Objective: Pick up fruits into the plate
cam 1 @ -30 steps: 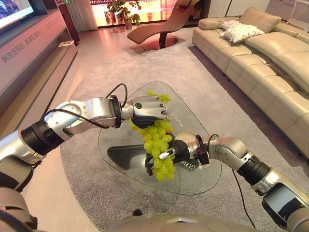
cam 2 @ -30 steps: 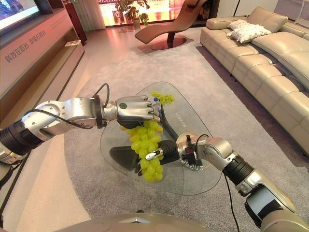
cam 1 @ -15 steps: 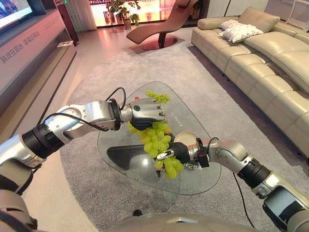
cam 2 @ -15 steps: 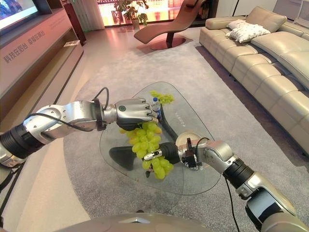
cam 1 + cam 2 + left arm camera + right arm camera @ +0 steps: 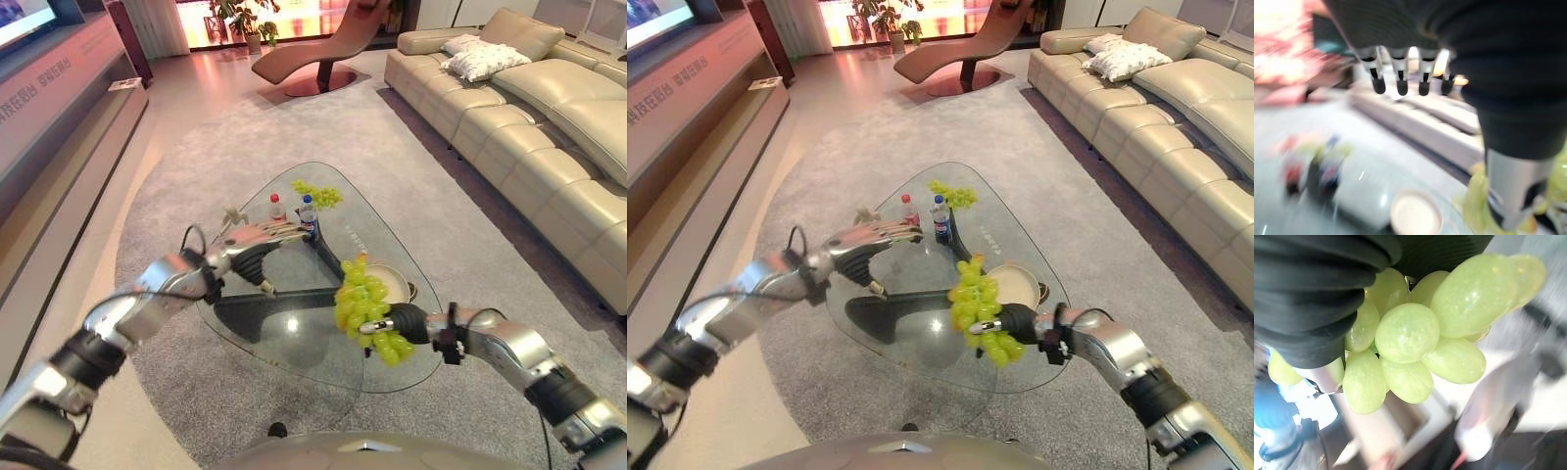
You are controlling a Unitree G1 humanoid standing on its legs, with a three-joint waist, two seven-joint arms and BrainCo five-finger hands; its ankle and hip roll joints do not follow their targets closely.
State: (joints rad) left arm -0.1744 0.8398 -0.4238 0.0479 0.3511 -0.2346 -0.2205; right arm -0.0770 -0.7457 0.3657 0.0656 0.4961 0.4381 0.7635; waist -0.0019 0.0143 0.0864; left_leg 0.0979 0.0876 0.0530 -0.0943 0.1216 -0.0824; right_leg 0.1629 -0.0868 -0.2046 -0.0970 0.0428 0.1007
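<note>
A big bunch of green grapes (image 5: pixel 364 305) hangs above the glass table's near right part, just in front of the cream plate (image 5: pixel 395 285). My right hand (image 5: pixel 402 321) is shut on the bunch, and the right wrist view has the grapes (image 5: pixel 1410 338) pressed against the hand's dark cover. My left hand (image 5: pixel 257 238) is open, fingers straight, hovering over the table's left side and apart from the bunch; the left wrist view looks past its fingers (image 5: pixel 1399 83) to the plate (image 5: pixel 1415 213). A smaller grape bunch (image 5: pixel 318 194) lies at the table's far end.
Two small bottles, one red-capped (image 5: pixel 277 208) and one blue-labelled (image 5: pixel 309 211), stand near the far end of the glass table (image 5: pixel 294 343). A beige sofa (image 5: pixel 529 127) runs along the right, a brown lounge chair (image 5: pixel 313 54) stands beyond, all on grey carpet.
My left hand has let go of the big bunch, opened and pulled back to the left. My right hand has carried the bunch rightward, close to the plate. The camera shifted slightly.
</note>
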